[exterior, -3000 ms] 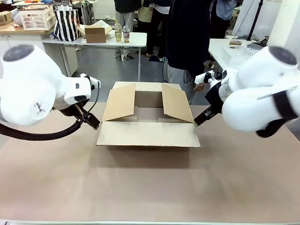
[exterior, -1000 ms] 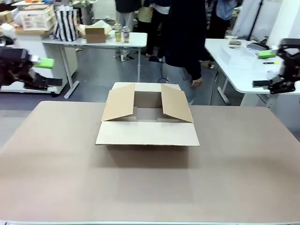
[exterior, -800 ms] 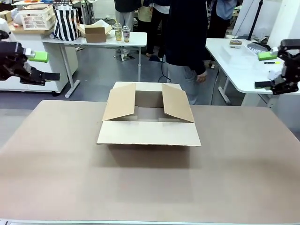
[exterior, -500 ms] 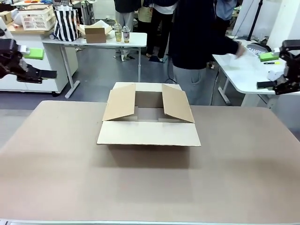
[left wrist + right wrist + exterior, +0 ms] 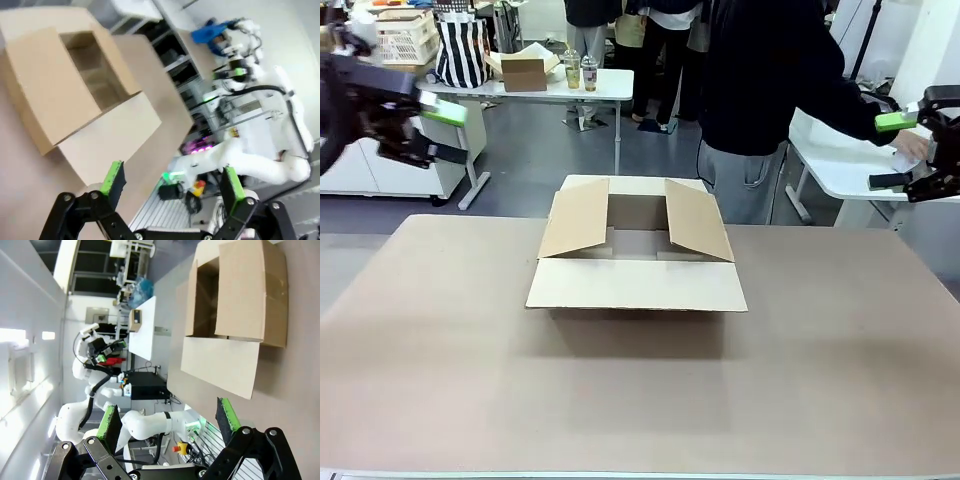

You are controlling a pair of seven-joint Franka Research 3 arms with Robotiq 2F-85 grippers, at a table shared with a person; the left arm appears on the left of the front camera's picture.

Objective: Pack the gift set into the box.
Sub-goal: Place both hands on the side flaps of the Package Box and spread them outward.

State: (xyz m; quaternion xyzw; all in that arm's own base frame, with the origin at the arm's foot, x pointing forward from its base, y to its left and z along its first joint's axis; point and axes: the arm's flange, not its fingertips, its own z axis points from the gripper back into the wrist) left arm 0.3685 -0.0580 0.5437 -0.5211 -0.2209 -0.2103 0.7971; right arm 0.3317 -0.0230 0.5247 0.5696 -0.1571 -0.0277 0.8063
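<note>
Jaws held wide, box open and ready for packing.
Left jaws stand wide apart, green pads empty, high above the tabletop. Between both jaws sits the cardboard box, flaps spread. Right jaws also gape empty, with a person's hand just beside them on a white side table. Best, I judge, to take the gift set flat and lower it level between the raised side flaps.
</note>
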